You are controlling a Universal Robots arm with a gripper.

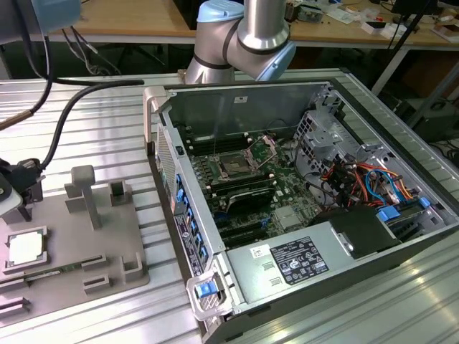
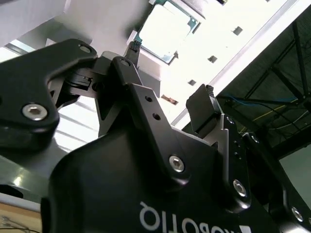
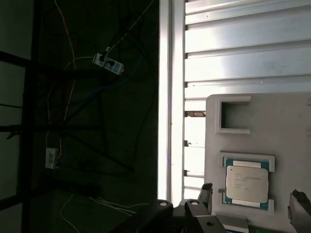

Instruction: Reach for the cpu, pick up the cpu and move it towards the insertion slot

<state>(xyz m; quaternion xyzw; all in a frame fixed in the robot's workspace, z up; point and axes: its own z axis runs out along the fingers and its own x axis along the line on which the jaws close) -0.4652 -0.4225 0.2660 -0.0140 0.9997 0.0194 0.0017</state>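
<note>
Item: cpu (image 3: 247, 183), a pale square chip. It lies flat in a framed recess of the grey fixture plate (image 1: 107, 251), at the exterior view's left on the ribbed metal worktop (image 1: 100, 122).

Item: pincer (image 3: 251, 190), poised over the cpu. Its jaws are spread wide, with one finger (image 2: 204, 109) off each side of the chip and nothing held. Contact with the chip cannot be told.

Item: insertion slot (image 1: 235, 165), a dark square socket with a silver metal frame. It sits on the board inside the open computer case (image 1: 237, 100), well apart from the cpu, toward the exterior view's right.
</note>
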